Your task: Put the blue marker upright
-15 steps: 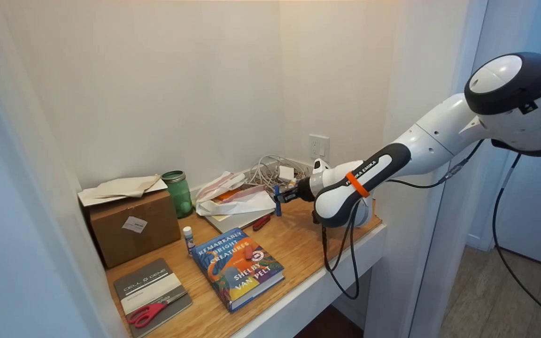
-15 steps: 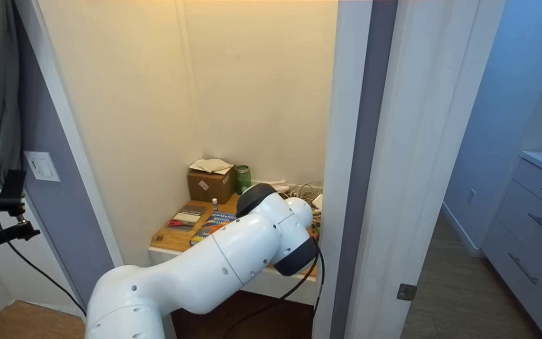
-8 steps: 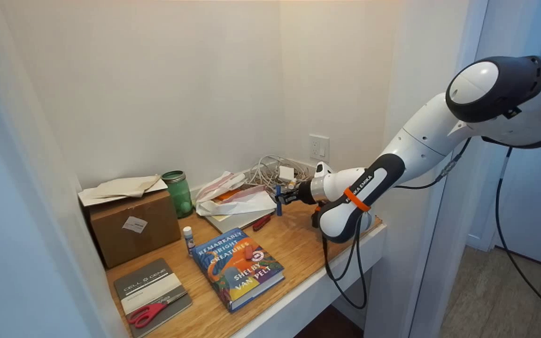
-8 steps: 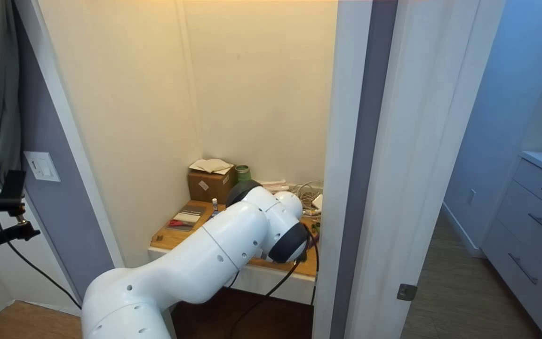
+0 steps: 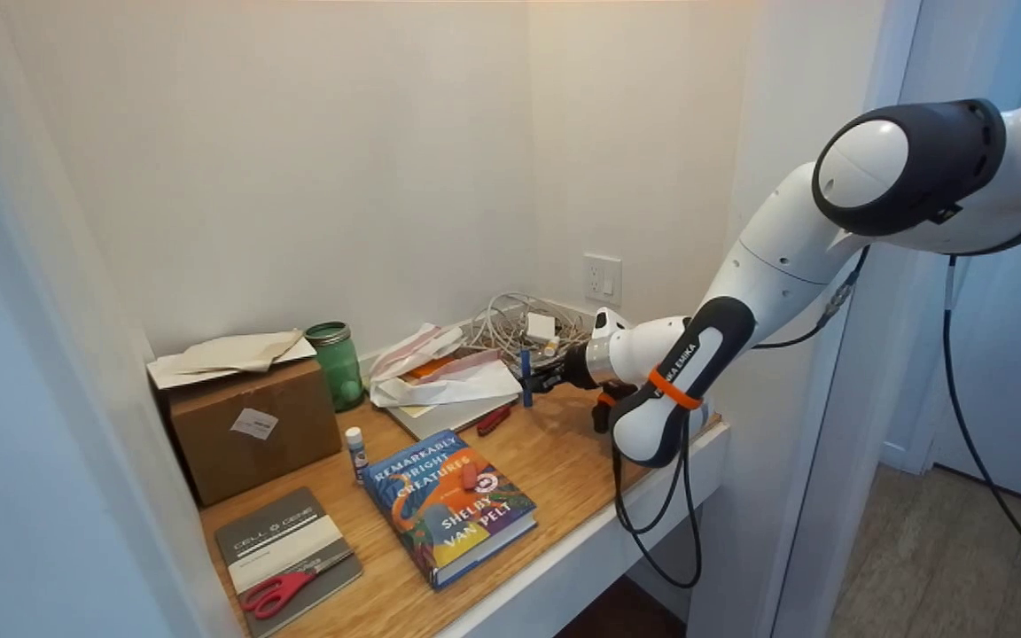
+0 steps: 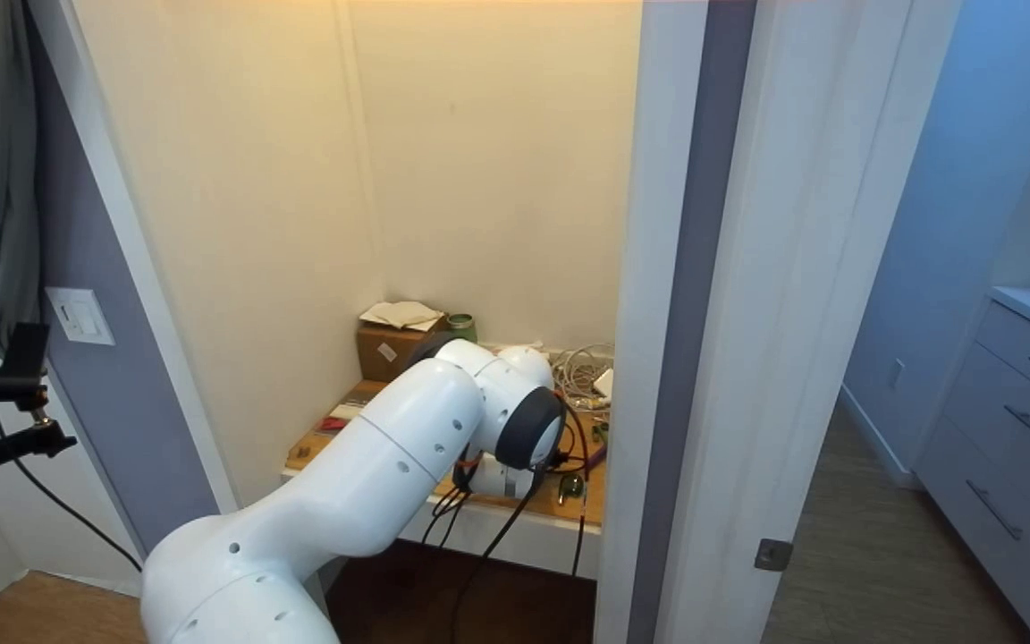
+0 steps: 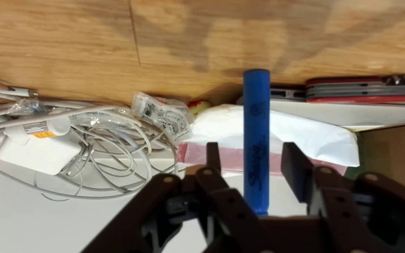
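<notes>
The blue marker (image 5: 526, 365) stands upright on the wooden table in an exterior view, with its lower end at the wood. It also shows in the wrist view (image 7: 256, 116), whose picture stands upside down with the table at the top. My gripper (image 7: 251, 154) is open around the marker, with a visible gap between each finger and the marker. In an exterior view the gripper (image 5: 540, 379) reaches in sideways at about the marker's middle. In an exterior view the arm (image 6: 426, 447) hides the gripper and the marker.
Behind the marker lie a white and pink wrapper (image 5: 448, 390) and tangled cables (image 5: 497, 319). A red pocketknife (image 5: 494, 420) lies beside it. A blue-covered book (image 5: 448, 509), a glue stick (image 5: 357, 454), a cardboard box (image 5: 253, 434) and a green jar (image 5: 336, 368) stand farther off.
The arm's elbow and forearm have shifted left in both exterior views. The gripper has sunk slightly along the marker. The marker has stayed upright in nearly the same place.
</notes>
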You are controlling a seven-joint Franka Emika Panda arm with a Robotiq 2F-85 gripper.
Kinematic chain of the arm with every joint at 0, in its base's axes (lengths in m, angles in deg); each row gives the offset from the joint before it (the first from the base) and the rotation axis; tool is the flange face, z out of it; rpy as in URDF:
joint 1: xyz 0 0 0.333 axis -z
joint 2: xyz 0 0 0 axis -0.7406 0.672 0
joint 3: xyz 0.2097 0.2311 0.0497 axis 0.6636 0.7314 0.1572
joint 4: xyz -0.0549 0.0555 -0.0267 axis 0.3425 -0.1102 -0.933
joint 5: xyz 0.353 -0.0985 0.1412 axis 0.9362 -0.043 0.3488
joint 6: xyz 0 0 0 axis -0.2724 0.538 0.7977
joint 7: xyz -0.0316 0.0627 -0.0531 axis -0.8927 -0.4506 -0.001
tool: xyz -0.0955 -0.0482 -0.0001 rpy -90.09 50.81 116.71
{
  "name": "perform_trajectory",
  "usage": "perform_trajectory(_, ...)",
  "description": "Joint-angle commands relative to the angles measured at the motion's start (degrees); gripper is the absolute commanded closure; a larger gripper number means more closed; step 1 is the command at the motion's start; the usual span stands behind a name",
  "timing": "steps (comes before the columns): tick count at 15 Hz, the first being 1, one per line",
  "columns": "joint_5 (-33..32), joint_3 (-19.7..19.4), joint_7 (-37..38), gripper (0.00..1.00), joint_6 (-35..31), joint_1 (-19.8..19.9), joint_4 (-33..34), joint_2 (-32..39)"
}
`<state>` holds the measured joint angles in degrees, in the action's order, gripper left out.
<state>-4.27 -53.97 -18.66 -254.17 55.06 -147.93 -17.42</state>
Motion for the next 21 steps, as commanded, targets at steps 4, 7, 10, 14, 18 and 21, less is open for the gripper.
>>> perform_trajectory(4, -3.5, -2.4, 5.2, 0.01, -0.5, -0.3, -3.5, -3.0)
perform_trajectory(7, -7.2, -1.5, 8.0, 0.00, 0.7, 0.7, -5.7, -5.2)
perform_trajectory(10, -10.2, 0.9, 9.7, 0.00, 2.7, 3.3, -8.7, -7.6)
perform_trajectory(14, -11.1, 2.0, 12.2, 0.00, 5.8, 5.5, -13.7, -12.3)
perform_trajectory(18, -11.9, 4.8, 15.4, 0.00, 11.1, 8.6, -18.3, -17.2)
perform_trajectory(21, -13.9, 9.6, 18.8, 0.00, 15.6, 12.6, -21.7, -20.4)
